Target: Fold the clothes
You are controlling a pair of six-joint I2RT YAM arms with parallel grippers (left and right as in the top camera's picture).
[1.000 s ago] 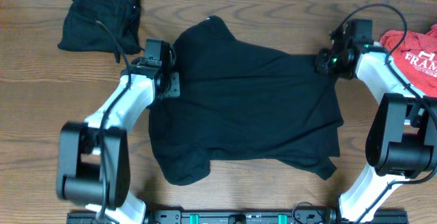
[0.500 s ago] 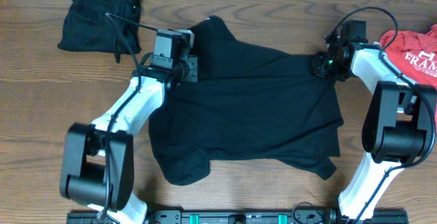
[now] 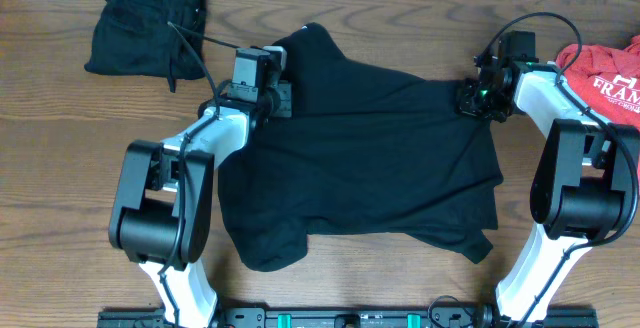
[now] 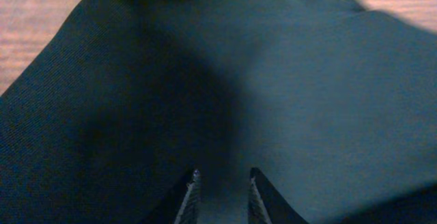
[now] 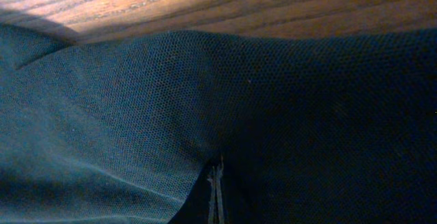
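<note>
Tightly, jaws of the right gripper (image 5: pixel 216 183) pinch the black shirt (image 3: pixel 380 158) near its edge; the left gripper (image 4: pixel 222 183) has jaws narrowly parted above the cloth, with bare worktop (image 4: pixel 27 19) beyond.

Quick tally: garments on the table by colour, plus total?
Black: 2 (spread black T-shirt; folded black garment, far left corner)
Red: 1 (crumpled red garment with white lettering, right edge)
Total: 3
</note>
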